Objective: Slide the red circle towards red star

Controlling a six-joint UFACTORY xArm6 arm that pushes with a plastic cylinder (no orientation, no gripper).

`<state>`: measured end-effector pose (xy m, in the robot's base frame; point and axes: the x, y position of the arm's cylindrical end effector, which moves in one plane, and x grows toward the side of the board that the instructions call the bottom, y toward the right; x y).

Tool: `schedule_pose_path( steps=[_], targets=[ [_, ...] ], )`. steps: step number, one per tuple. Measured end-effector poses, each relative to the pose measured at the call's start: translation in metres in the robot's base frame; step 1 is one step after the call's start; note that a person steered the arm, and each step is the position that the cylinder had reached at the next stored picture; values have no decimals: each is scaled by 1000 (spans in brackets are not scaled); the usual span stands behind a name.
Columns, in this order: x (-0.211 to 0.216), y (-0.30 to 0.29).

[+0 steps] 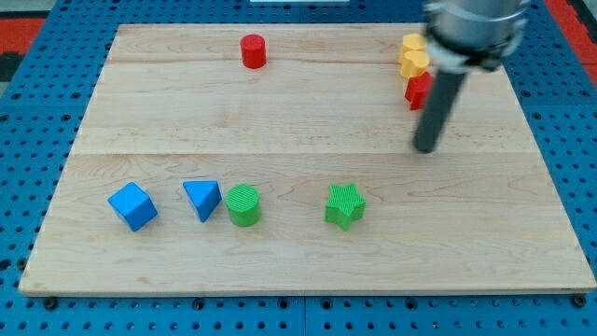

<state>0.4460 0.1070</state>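
The red circle (253,50) stands near the view's top, left of centre, on the wooden board (298,252). The red star (417,91) is at the view's upper right, partly hidden behind my rod, just below two yellow blocks (413,54). My tip (425,147) moves low over the board below the red star, far to the right of the red circle. It touches no block.
A blue cube (131,205), a blue triangle (202,198), a green circle (243,204) and a green star (344,205) sit in a row across the view's lower half. Blue pegboard (28,112) surrounds the board.
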Motion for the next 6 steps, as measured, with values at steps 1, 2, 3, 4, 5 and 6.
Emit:
schedule_pose_path(
  steps=[1, 2, 3, 4, 5, 6],
  targets=[
    [-37, -119],
    [-59, -220],
    [-121, -279],
    [-178, -255],
    [-210, -207],
    [-212, -175]
  ],
)
